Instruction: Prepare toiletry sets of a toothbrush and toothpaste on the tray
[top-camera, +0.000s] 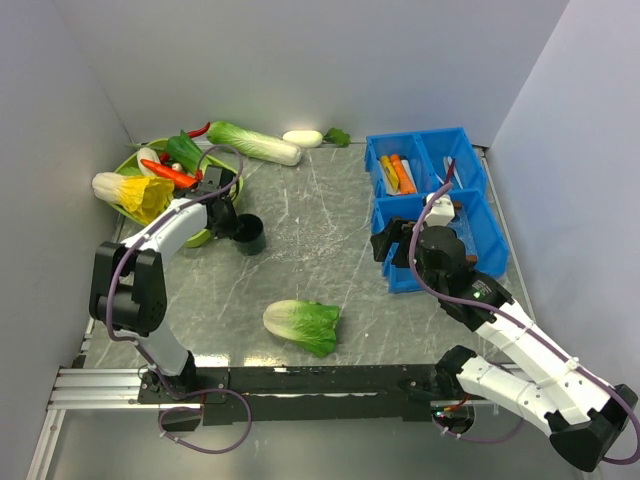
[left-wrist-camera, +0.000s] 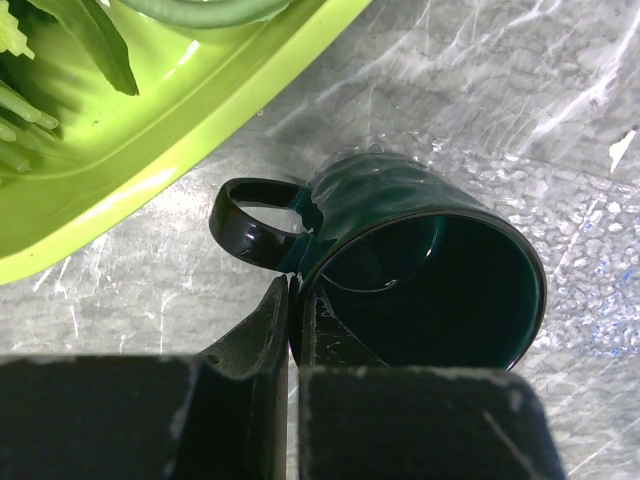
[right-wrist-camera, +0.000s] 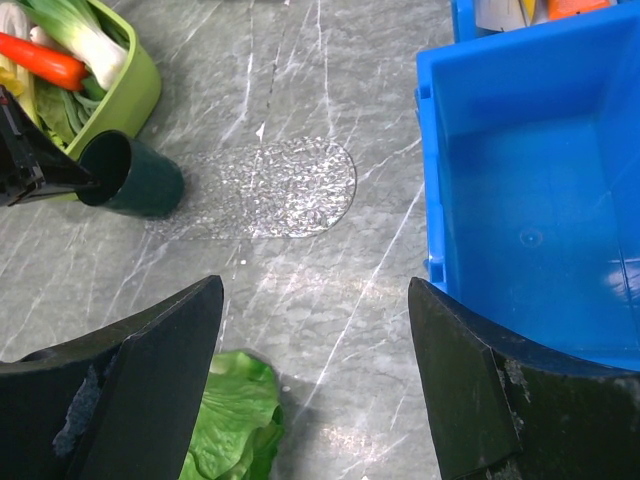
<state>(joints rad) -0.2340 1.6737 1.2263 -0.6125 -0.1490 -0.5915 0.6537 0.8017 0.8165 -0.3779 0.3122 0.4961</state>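
Observation:
The blue tray (top-camera: 475, 222) stands at the right, split into compartments. A yellow toothpaste tube (top-camera: 388, 173) and an orange one (top-camera: 402, 172) lie in its rear left compartment. A thin reddish toothbrush (top-camera: 449, 170) shows in the rear right one, partly behind my arm's cable. My right gripper (right-wrist-camera: 315, 290) hangs open over the bare tabletop, just left of the tray's near compartment (right-wrist-camera: 540, 200). My left gripper (left-wrist-camera: 295, 300) is shut on the wall of a dark green mug (left-wrist-camera: 420, 270), one finger inside and one outside, beside the handle.
A lime bowl (top-camera: 130, 203) of vegetables sits at the left, close behind the mug (top-camera: 249, 235). A cabbage (top-camera: 302, 326) lies near the front middle. Another long cabbage (top-camera: 255, 143) and a white piece (top-camera: 302, 138) lie at the back wall.

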